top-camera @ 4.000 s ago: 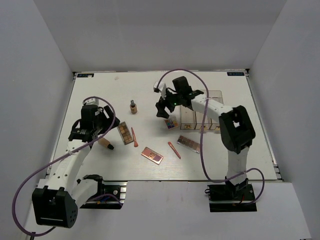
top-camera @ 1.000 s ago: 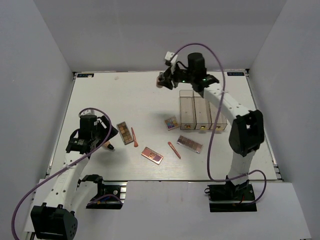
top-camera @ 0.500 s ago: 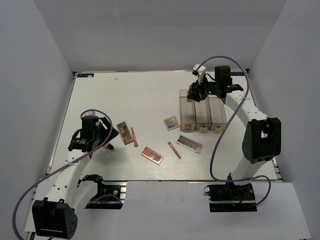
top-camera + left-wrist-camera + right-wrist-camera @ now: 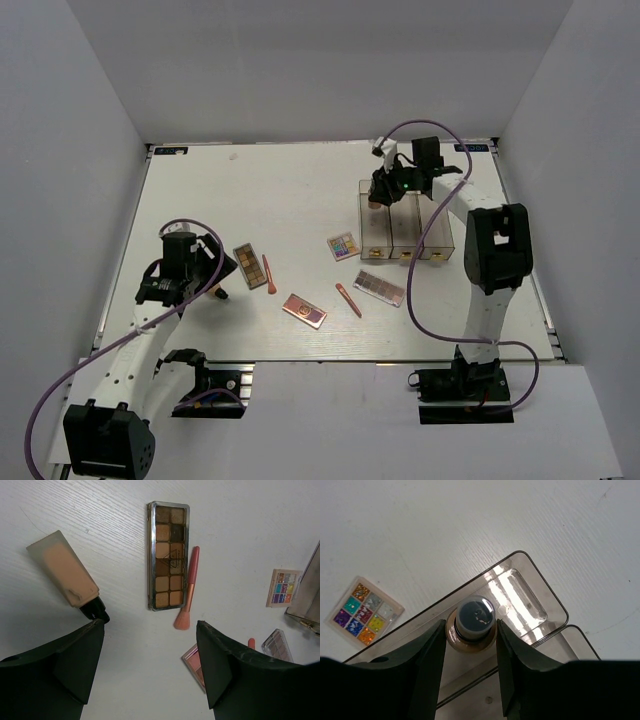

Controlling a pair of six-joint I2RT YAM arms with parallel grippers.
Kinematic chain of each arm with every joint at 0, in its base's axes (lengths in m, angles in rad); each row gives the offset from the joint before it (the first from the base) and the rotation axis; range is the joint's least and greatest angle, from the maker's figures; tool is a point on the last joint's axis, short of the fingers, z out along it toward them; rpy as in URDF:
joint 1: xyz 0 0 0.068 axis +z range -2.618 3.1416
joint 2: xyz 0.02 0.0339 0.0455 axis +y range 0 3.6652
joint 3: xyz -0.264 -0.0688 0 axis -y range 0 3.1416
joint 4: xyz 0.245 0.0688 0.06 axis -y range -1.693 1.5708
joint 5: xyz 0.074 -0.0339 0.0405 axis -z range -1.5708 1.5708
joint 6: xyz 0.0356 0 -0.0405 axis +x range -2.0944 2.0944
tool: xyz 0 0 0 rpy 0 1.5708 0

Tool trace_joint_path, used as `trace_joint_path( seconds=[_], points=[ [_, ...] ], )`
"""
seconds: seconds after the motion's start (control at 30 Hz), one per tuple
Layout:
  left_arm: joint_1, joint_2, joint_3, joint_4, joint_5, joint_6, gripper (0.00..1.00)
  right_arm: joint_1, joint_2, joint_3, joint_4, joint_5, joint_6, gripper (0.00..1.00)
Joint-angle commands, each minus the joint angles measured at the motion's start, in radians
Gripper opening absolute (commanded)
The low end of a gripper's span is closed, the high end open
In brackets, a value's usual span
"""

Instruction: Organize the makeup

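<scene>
The white bench (image 4: 250,190) carries a clear box (image 4: 408,232) with three compartments on its right side. The right gripper (image 4: 470,635) hangs over the far end of the compartment nearest the centre of the bench. Its fingers are closed on the sides of the small brown bottle (image 4: 475,622), which stands upright with its dark cap facing up. Whether the bottle touches the compartment floor cannot be told.

The left gripper (image 4: 150,665) hovers over the left side of the bench, spread wide with nothing between its fingers.

The brown palette (image 4: 168,555) lies flat beyond the left gripper. The pink-brown palette (image 4: 380,288) lies near the front of the box, and the rose-gold palette (image 4: 304,310) lies toward the near edge. The multicoloured palette (image 4: 364,611) lies just left of the box. The beige tube (image 4: 67,575), dark cap toward the left gripper, lies left of the brown palette. The coral brush (image 4: 187,587) lies just beside that palette's right edge. The coral stick (image 4: 348,299) lies between the rose-gold and pink-brown palettes.
</scene>
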Motion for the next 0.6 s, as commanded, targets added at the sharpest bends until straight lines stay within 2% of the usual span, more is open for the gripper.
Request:
trace_joint_path(
  seconds=[0.0,0.1,0.13,0.17,0.3,0.4,0.57],
  points=[
    [-0.002,-0.024,0.004,-0.016,-0.005,-0.011,0.84,0.005,0.029,0.083,0.073,0.019,-0.025,0.01],
    [-0.002,-0.019,0.013,-0.023,-0.008,-0.011,0.84,0.005,0.065,0.115,0.074,0.021,-0.039,0.13],
    [-0.002,-0.018,0.016,-0.025,-0.01,-0.011,0.84,0.006,0.069,0.12,0.074,0.019,-0.042,0.18],
    [-0.002,-0.018,0.021,-0.026,-0.011,-0.011,0.84,0.006,0.072,0.121,0.074,0.018,-0.047,0.28],
    [-0.002,-0.016,0.021,-0.026,-0.014,-0.013,0.84,0.005,0.089,0.114,0.067,0.019,-0.075,0.46],
    [-0.002,-0.015,0.02,-0.033,-0.013,-0.018,0.84,0.005,0.101,0.107,0.066,0.018,-0.09,0.5],
    [-0.002,-0.009,0.027,-0.045,-0.022,-0.022,0.84,0.006,0.115,0.104,0.08,0.021,-0.09,0.52]
  ],
)
